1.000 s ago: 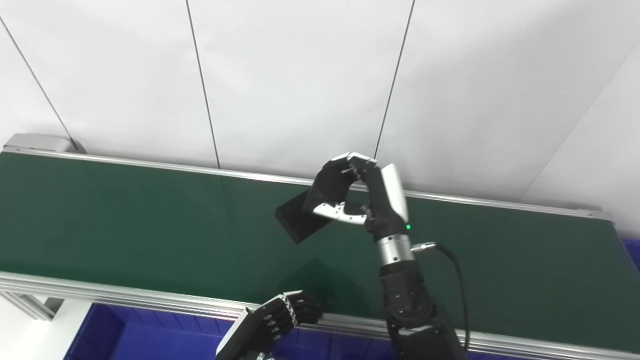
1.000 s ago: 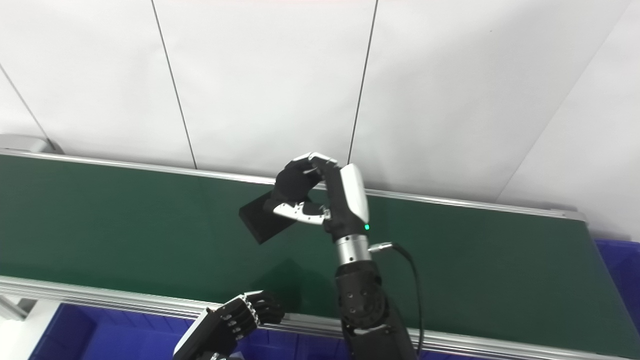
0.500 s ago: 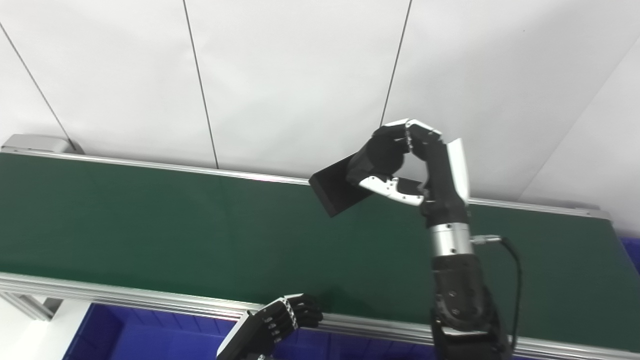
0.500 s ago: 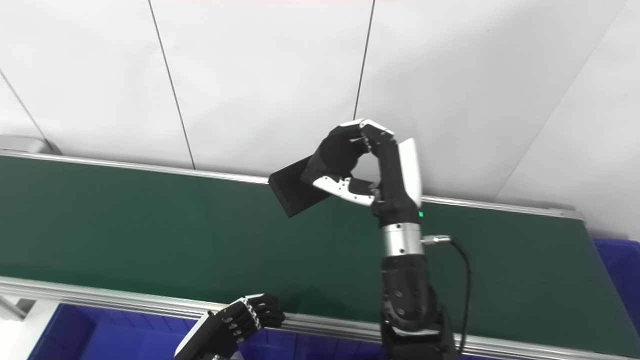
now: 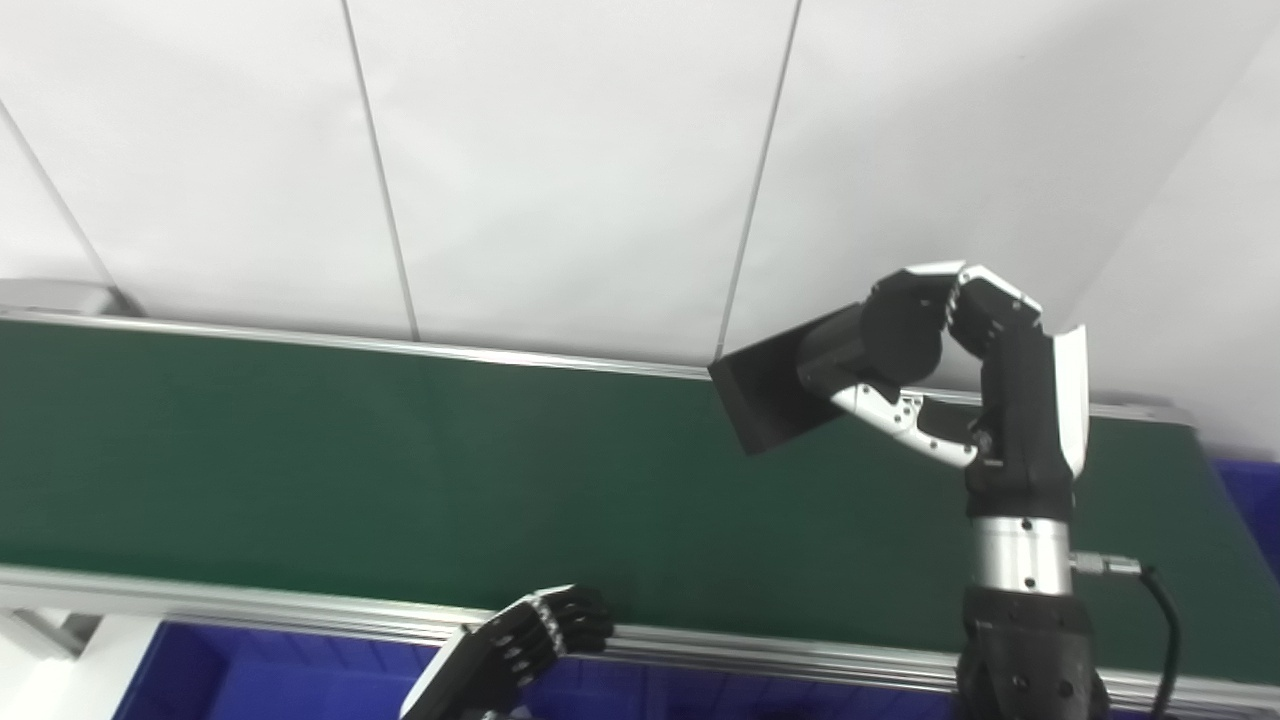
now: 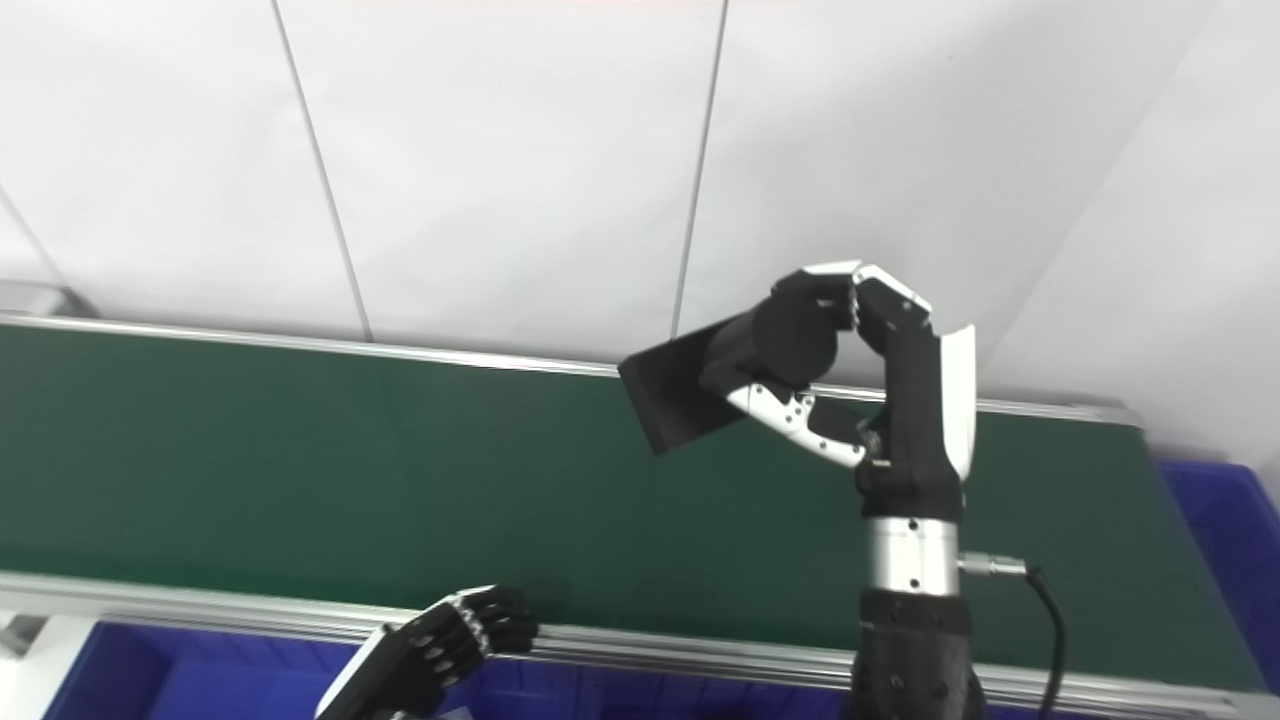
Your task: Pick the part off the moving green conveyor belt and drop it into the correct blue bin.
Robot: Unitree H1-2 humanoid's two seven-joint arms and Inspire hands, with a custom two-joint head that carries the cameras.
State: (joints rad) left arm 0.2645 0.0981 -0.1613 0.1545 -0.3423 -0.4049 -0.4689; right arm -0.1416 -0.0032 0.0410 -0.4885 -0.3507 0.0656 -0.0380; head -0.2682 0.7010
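Note:
My right hand (image 5: 950,370) is raised above the right part of the green conveyor belt (image 5: 350,460) and is shut on a flat black rectangular part (image 5: 765,395), which sticks out to the left of the fingers, tilted, clear of the belt. My left hand (image 5: 525,650) hangs low at the belt's near rail with its fingers curled and nothing visible in it. A blue bin (image 5: 260,675) lies below the near rail; another blue bin (image 6: 1225,530) shows past the belt's right end.
An aluminium rail (image 5: 250,605) runs along the belt's near edge and another along the far edge. White wall panels (image 5: 560,170) stand right behind the belt. A black cable (image 5: 1165,610) loops from my right wrist.
My right hand has lifted the black part off the belt and carried it to the right. The camera has also shifted a little. The left hand stays by the near rail.

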